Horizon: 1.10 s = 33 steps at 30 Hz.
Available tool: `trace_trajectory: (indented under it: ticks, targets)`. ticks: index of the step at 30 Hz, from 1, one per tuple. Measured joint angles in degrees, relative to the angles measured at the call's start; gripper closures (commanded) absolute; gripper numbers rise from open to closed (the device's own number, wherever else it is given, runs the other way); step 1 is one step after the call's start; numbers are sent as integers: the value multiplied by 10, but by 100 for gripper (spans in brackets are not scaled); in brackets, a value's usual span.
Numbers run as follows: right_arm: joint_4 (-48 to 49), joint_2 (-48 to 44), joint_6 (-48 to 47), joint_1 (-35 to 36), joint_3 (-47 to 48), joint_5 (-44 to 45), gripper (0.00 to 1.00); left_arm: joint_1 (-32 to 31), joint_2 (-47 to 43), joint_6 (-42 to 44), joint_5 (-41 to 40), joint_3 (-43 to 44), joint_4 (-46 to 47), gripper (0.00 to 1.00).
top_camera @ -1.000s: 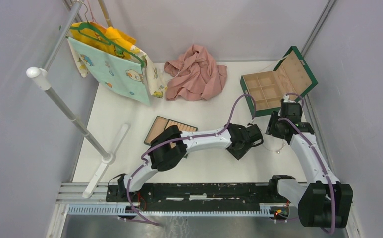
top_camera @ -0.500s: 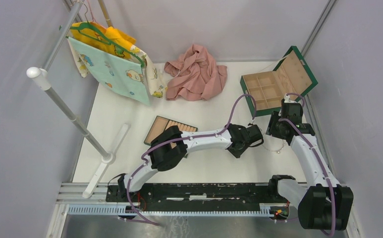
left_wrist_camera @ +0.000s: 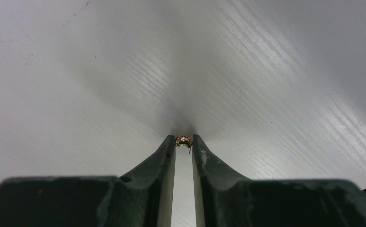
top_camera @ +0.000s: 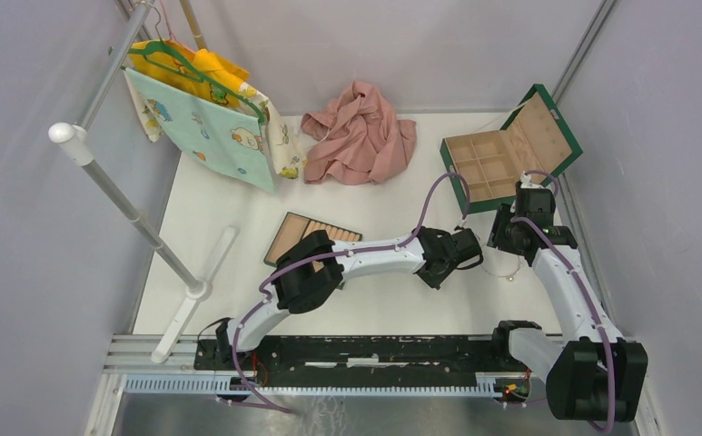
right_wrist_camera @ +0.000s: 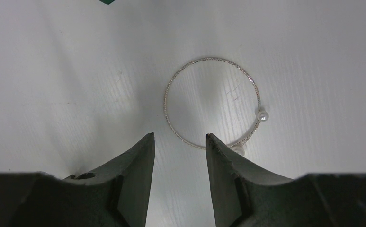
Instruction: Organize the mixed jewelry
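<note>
In the left wrist view my left gripper [left_wrist_camera: 183, 142] is shut on a tiny gold bead-sized piece [left_wrist_camera: 183, 140], pinched at the fingertips just over the white table. In the top view it [top_camera: 476, 261] is at mid-right. A thin silvery wire loop [right_wrist_camera: 212, 101] with two small pearl ends lies flat on the table. My right gripper [right_wrist_camera: 179, 137] is open above the loop's near edge, and its right fingertip [right_wrist_camera: 218, 146] overlaps the wire. In the top view the loop [top_camera: 508, 272] lies beside the right gripper [top_camera: 503, 247]. Other pieces are out of view.
The open green box [top_camera: 560, 136] with tan compartments stands at the back right. A tan compartmented tray [top_camera: 294, 229] lies partly under the left arm. A pink cloth [top_camera: 358, 134] is at the back, and hung cloths [top_camera: 206, 113] and a rack pole [top_camera: 129, 204] at the left.
The left wrist has stayed in place. The right arm has hardly moved.
</note>
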Motion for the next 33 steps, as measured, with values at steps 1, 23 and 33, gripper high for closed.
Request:
trace_trajectory:
  ticks: [1,23,33]
  targets:
    - [0,0,0,0,0,0,50,0,0,0,0,0,0,77]
    - [13,9,15,0,4,-3,50,53,-48,0,-20,-34,-25,82]
    - [35,29,21,0,4,-15,50,126,-196,-1,-33,-172,-50,68]
